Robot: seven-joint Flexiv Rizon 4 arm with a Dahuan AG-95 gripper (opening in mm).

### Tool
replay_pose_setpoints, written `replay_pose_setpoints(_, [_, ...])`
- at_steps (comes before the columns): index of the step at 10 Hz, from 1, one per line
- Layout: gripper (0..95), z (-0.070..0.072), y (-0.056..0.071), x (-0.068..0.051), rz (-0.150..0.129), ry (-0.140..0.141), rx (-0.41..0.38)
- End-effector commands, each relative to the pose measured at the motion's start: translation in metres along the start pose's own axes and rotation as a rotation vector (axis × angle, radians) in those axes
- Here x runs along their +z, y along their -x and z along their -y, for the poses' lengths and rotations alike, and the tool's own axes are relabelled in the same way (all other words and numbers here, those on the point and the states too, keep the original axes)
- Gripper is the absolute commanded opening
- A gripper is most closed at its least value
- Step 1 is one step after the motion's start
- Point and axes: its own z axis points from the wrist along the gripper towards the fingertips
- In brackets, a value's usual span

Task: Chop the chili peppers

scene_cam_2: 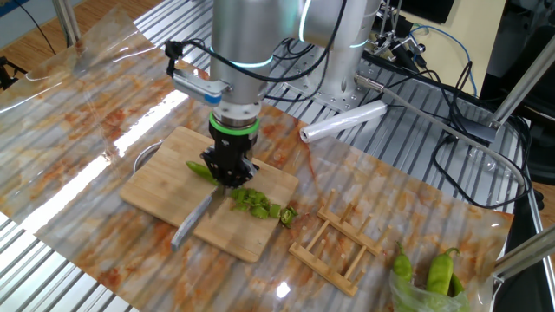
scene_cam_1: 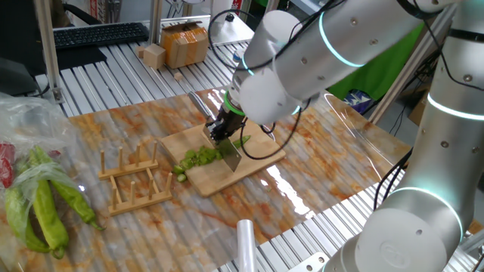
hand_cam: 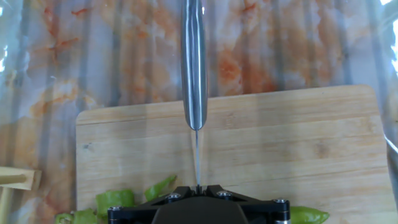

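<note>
The black gripper [scene_cam_2: 231,166] is clamped on the top of a knife's flat steel blade, which slants down onto a cutting board [scene_cam_2: 165,195]. In the hand view the blade [hand_cam: 194,68] shows edge-on as a narrow grey strip running away across the board [hand_cam: 280,143].

The board is pale bamboo, rectangular with rounded corners, its grain running lengthwise. On it lies the chili [scene_cam_2: 199,169]: the uncut slim green length sticks out on one side of the gripper, and a loose heap of bright green chunks [scene_cam_2: 257,203] sits just on the other side, spilling toward the board's edge. In one fixed view the chunks [scene_cam_1: 198,158] lie just beside the blade [scene_cam_1: 231,157].

The board rests on a glossy sheet printed with orange and grey marbling, spread over a bench [scene_cam_1: 121,64] of ribbed aluminium slats. Near the board stands a small wooden rack [scene_cam_1: 134,180] with upright pegs. Well apart, thick long green peppers [scene_cam_1: 45,204] lie partly in a clear plastic bag. A roll of clear film [scene_cam_2: 343,120] lies by the arm's base, with cables behind.
</note>
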Motion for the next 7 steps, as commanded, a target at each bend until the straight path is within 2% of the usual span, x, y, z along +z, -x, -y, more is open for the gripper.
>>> replay_pose_setpoints(1, [0.0,0.0055,0.0024,0.0031,0.008,-0.034,-0.007])
replay_pose_setpoints(2, [0.0,0.0062,0.0041,0.0055,0.011,-0.034,-0.008])
replay_pose_setpoints(4, [0.0,0.0015,0.0021,0.004,0.012,-0.013,0.003])
replay_pose_setpoints(5, [0.0,-0.001,0.0014,0.0033,0.016,-0.038,-0.007])
replay_pose_setpoints(7, [0.0,-0.0005,0.0029,0.0041,0.014,-0.059,-0.02])
